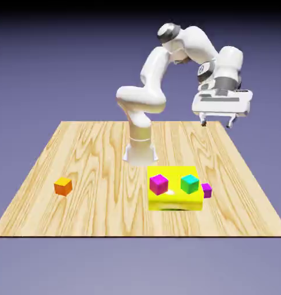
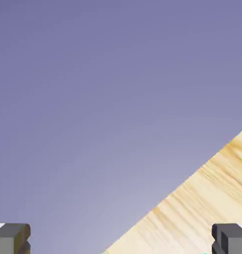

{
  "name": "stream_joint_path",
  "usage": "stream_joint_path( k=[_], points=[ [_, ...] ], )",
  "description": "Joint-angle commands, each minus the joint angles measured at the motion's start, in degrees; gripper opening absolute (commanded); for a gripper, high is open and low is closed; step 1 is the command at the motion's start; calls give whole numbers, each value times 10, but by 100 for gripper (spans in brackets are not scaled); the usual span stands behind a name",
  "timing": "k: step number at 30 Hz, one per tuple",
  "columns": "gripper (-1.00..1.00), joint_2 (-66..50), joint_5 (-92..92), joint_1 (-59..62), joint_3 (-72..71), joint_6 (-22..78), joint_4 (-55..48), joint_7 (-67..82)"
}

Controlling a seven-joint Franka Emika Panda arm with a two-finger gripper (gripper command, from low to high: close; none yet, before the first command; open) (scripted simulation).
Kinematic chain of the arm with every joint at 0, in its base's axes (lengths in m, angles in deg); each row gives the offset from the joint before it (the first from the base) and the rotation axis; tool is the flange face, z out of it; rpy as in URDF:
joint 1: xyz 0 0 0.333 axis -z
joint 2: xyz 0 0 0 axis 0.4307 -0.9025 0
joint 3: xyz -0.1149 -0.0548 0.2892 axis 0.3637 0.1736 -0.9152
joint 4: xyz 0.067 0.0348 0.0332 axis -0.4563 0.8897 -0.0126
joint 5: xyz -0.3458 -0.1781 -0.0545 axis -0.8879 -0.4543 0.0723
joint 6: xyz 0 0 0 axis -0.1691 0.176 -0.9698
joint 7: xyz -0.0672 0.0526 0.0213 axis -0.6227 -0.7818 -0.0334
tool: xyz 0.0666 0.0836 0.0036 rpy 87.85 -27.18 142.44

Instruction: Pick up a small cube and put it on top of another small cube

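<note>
Your gripper [image 1: 217, 123], fingertips spread and nothing between them, hangs above the table [image 1: 102, 201]; you see the small cube [image 1: 207, 191] beside the yellow block [image 1: 175, 201], on the exterior view's right.

From my station I see a glossy white arm [image 1: 147, 98] of rounded, tube-like segments, with dark grey-black caps at two joints. Past the last joint comes a grey section, then a wide white hand housing [image 1: 221, 103] with a grey strip across its face. Below that housing, the fingers [image 2: 121, 239] are small, blocky and grey, with darker faceted sides and pale patches behind their tips.
</note>
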Motion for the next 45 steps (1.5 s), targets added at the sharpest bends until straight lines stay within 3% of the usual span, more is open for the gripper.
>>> stream_joint_path(
  k=[1, 20, 26, 27, 32, 45],
  points=[
    [0, 5, 5, 10, -21, 11, -6, -21],
    [0, 109, 109, 200, -415, 220, -126, -429],
    [0, 144, 159, 242, -487, 144, -102, -419],
    [-100, 144, 159, 242, -487, 144, -102, -419],
    [-100, 96, 92, 201, -406, 219, -120, -435],
    [-100, -155, -232, 191, -171, 158, 16, -474]
  ],
)
